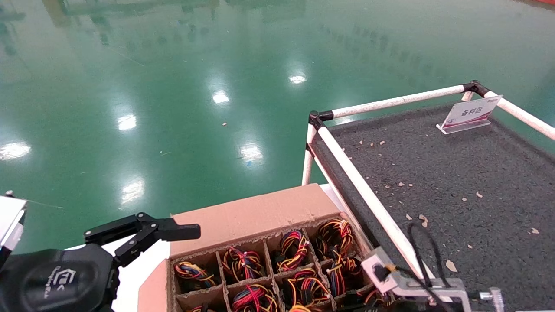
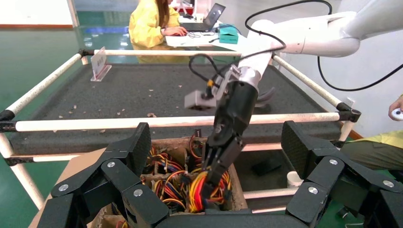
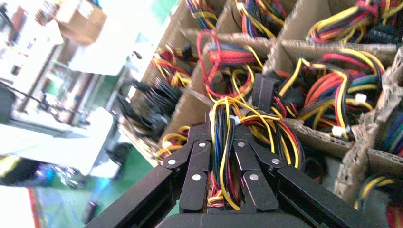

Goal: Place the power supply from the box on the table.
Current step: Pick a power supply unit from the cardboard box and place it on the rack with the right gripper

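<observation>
At the far left of the head view the black left gripper [image 1: 143,236] hangs just outside the brown cardboard box [image 1: 256,216] with grid dividers, its fingers spread wide and holding nothing. In the box, about eight cells show in the head view, each stuffed with a bundle of red, yellow, orange and black wires. Further right, the right gripper [image 3: 221,156] is down inside a cell on the table side of the box, its black fingers [image 3: 197,164] closed on the wire bundle [image 3: 223,137] of a power supply; the grey metal case itself is hidden under the wires. Only the left wrist view shows that arm reaching down into the box, while the head view shows just its wrist bracket. At the right lies the dark grey speckled table [image 1: 455,173] framed by white pipes, carrying one small white sign [image 1: 470,113].
</observation>
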Controlling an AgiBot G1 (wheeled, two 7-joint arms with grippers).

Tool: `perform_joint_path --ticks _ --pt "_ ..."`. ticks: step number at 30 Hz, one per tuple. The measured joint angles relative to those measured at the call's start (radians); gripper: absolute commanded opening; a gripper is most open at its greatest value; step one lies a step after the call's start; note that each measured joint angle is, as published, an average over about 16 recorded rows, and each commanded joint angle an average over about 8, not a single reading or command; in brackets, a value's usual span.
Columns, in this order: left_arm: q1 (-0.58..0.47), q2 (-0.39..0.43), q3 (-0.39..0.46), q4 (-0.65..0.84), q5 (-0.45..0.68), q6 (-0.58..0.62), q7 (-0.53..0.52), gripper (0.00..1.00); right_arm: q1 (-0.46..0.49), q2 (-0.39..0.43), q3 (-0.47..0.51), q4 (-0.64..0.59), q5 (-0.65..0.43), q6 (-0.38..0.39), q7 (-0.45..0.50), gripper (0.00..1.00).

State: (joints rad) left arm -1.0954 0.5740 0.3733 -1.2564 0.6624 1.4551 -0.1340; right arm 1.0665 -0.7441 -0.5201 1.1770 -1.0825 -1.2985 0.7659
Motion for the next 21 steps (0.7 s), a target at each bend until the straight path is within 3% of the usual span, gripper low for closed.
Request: perform_joint_path --ticks 13,21 --pt "0.000 0.000 0.000 0.000 0.000 0.000 0.000 1.00 0.003 0.075 0.100 0.077 0.184 -0.013 0.069 0.00" --pt "0.000 0.000 0.000 0.000 0.000 0.000 0.000 1.00 0.082 0.116 0.162 0.112 0.258 -0.007 0.112 0.00"
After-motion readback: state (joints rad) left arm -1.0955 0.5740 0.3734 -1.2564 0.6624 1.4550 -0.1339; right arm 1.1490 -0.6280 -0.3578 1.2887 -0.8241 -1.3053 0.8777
